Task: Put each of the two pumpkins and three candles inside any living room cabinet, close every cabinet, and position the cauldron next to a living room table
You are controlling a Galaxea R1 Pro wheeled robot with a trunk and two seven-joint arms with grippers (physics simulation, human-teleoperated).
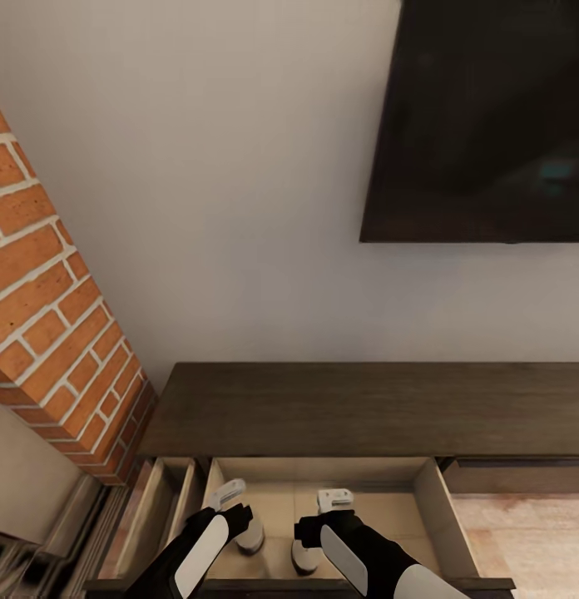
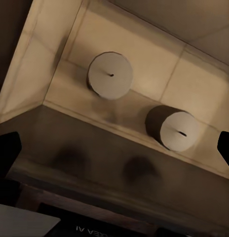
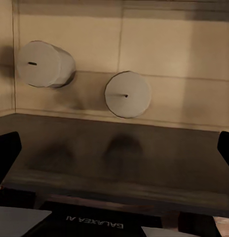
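- Left arm [image 1: 198,553]: reaches forward over the open drawer [image 1: 431,507]; its gripper [image 2: 114,148] points down, fingers spread wide.
- Right arm [image 1: 364,557]: alongside it, gripper [image 3: 114,148] likewise down and spread.

The wide pale-lined drawer [image 1: 423,507] of the long dark brown wood-grain cabinet [image 1: 364,408] is pulled out, open from above. Two squat greyish-white candles [image 2: 110,75] [image 2: 174,128] stand upright on its floor, apart from each other, with bare floor between and around them. Entry is bounded by the drawer's side walls and front panel. A red brick pillar [image 1: 48,333] is seen at the cabinet's left end.
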